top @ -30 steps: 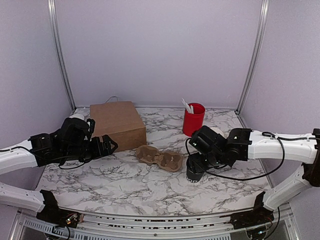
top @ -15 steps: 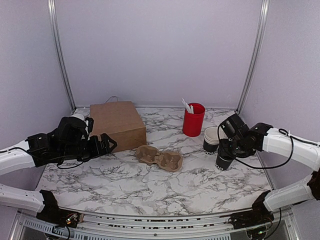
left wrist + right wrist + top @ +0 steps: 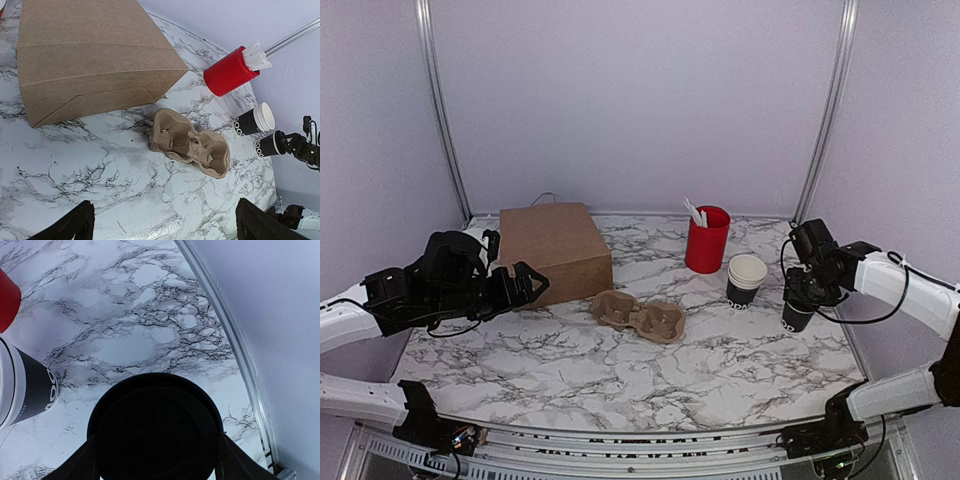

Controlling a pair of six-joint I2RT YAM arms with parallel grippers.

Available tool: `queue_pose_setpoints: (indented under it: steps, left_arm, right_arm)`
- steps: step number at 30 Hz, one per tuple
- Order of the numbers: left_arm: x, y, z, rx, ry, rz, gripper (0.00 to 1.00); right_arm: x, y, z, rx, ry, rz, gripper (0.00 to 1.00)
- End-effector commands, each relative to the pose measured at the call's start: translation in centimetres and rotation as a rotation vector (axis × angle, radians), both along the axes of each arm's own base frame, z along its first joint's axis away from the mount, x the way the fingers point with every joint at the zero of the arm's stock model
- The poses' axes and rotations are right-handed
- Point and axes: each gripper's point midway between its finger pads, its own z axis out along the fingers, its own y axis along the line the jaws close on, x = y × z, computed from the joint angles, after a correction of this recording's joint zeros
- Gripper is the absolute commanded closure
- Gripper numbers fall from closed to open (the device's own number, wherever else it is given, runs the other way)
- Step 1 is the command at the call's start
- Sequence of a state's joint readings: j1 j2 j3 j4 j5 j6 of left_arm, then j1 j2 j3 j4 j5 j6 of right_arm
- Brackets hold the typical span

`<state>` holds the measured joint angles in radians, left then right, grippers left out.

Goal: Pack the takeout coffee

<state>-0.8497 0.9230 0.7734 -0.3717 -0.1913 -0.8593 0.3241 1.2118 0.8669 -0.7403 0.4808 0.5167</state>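
The right gripper [image 3: 802,300] pinched the lidded takeout coffee [image 3: 796,320] near the cup stack [image 3: 747,281] — the left gripper [image 3: 164,222] hung spread wide

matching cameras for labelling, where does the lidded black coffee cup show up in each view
Top external: the takeout coffee stands near the table's right edge, to the right of the cup stack.
Left wrist: far right, mid-height, just below and right of the cup stack.
Right wrist: its black lid fills the bottom centre, with the cup stack at the left edge.
Shared landmark: the cup stack.
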Motion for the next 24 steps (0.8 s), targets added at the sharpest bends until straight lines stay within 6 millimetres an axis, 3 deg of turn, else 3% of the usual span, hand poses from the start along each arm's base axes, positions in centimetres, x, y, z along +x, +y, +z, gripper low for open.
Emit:
queue_pose_setpoints:
  steps: [1, 16, 24]
  left_arm:
    - [-0.1, 0.5, 0.4, -0.005, -0.01, 0.009, 0.01]
    - [-0.1, 0.4, 0.3, -0.001, -0.006, 0.006, 0.01]
    - [-0.1, 0.4, 0.1, 0.001, -0.001, 0.004, 0.01]
  right_arm:
    - [0.1, -0.5, 0.2, -0.026, 0.01, 0.013, 0.26]
    - [0.1, -0.6, 1.4, -0.025, -0.013, 0.009, 0.09]
    - [0.0, -0.9, 2.5, -0.035, -0.03, -0.002, 0.08]
